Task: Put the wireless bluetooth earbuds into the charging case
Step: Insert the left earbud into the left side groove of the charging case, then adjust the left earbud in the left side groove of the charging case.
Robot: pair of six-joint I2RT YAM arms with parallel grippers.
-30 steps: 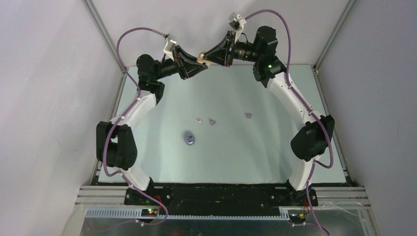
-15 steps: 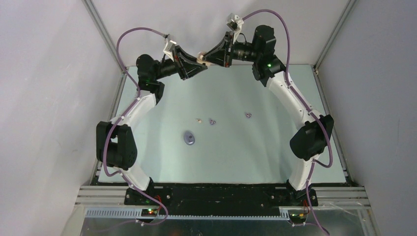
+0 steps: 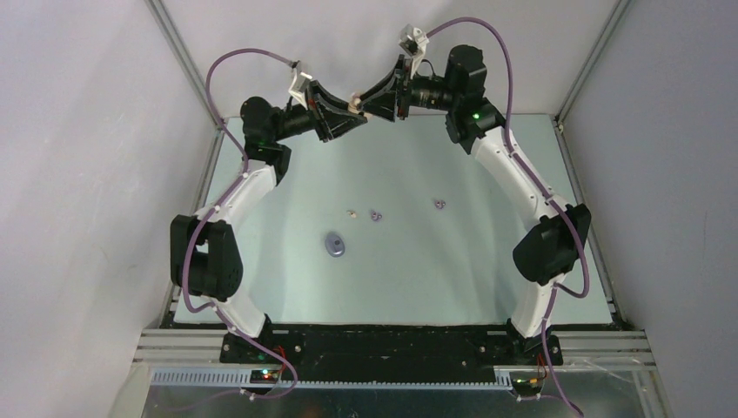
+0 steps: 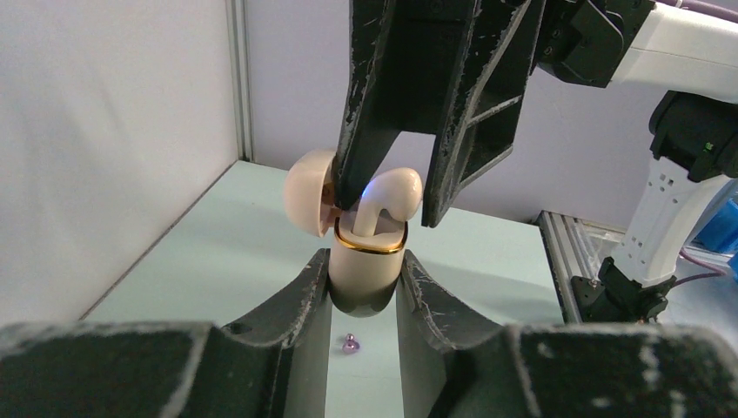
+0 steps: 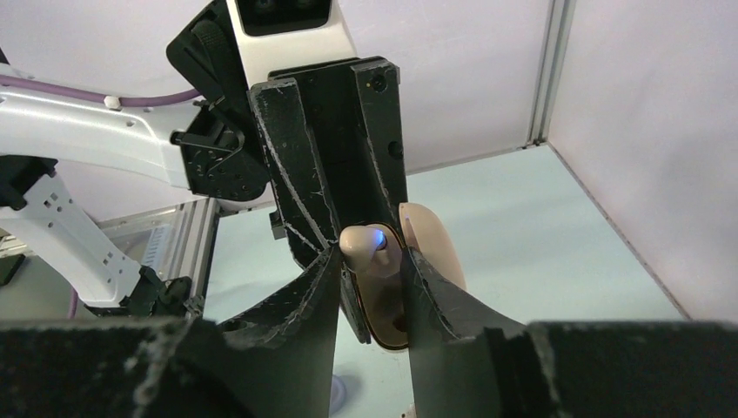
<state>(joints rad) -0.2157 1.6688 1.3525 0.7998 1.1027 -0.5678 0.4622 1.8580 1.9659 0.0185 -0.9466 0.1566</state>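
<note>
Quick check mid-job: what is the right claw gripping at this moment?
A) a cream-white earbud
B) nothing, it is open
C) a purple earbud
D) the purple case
B: the right claw is open around a cream-white earbud, whose stem dips into the open cream case gripped by the left claw.

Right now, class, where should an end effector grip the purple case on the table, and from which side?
Probably across its shorter width, coming straight down from above: the purple case lies flat, an oval pebble, nothing touching it.
</note>
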